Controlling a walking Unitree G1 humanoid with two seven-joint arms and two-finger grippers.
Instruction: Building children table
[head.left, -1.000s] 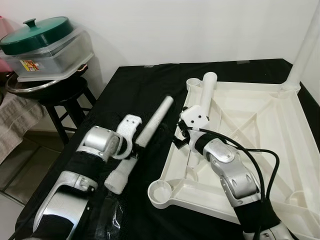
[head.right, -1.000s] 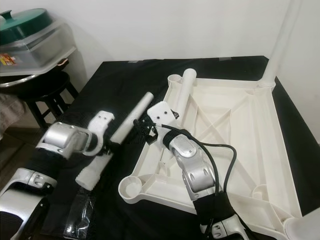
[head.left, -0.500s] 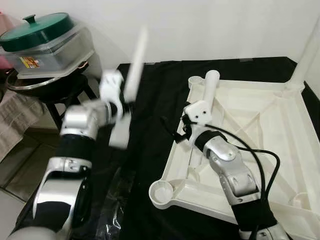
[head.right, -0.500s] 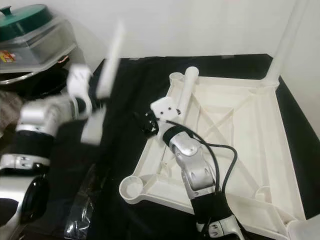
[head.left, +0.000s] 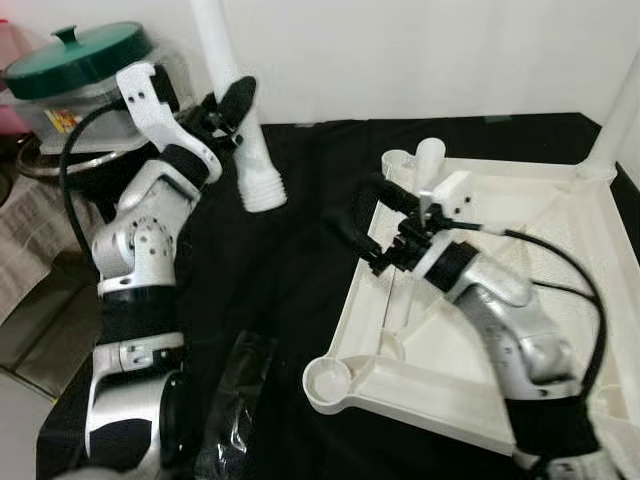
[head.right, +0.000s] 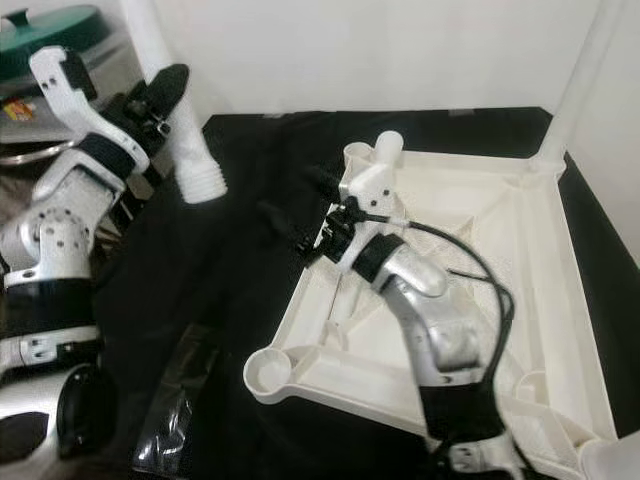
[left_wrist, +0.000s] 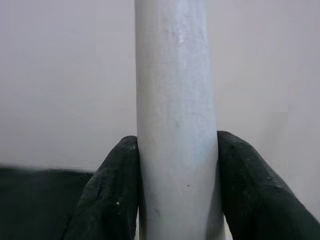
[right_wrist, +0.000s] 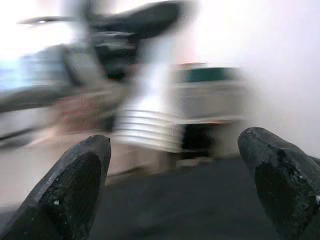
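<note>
My left gripper (head.left: 232, 108) is raised at the left, shut on a white table leg (head.left: 240, 120). The leg stands nearly upright, its ribbed threaded end (head.left: 264, 192) pointing down above the black table. In the left wrist view the black fingers (left_wrist: 112, 200) clamp the leg (left_wrist: 175, 125) from both sides. The white tabletop (head.left: 540, 330) lies upside down on the right. My right gripper (head.left: 372, 228) hovers open over its left rim, facing the held leg (right_wrist: 150, 125). Another white leg (head.left: 430, 158) sits at the far left corner. The near left corner socket (head.left: 328, 378) holds nothing.
A tall white leg (head.left: 618, 110) stands in the tabletop's far right corner. A clear plastic bag (head.left: 238, 395) lies on the black table near the front. A stool at the left carries a plastic box with a green-lidded pot (head.left: 80, 55).
My left arm has lifted the leg off the table and swung it upright, threaded end down. My right gripper has risen from the tabletop's rim and turned toward the leg.
</note>
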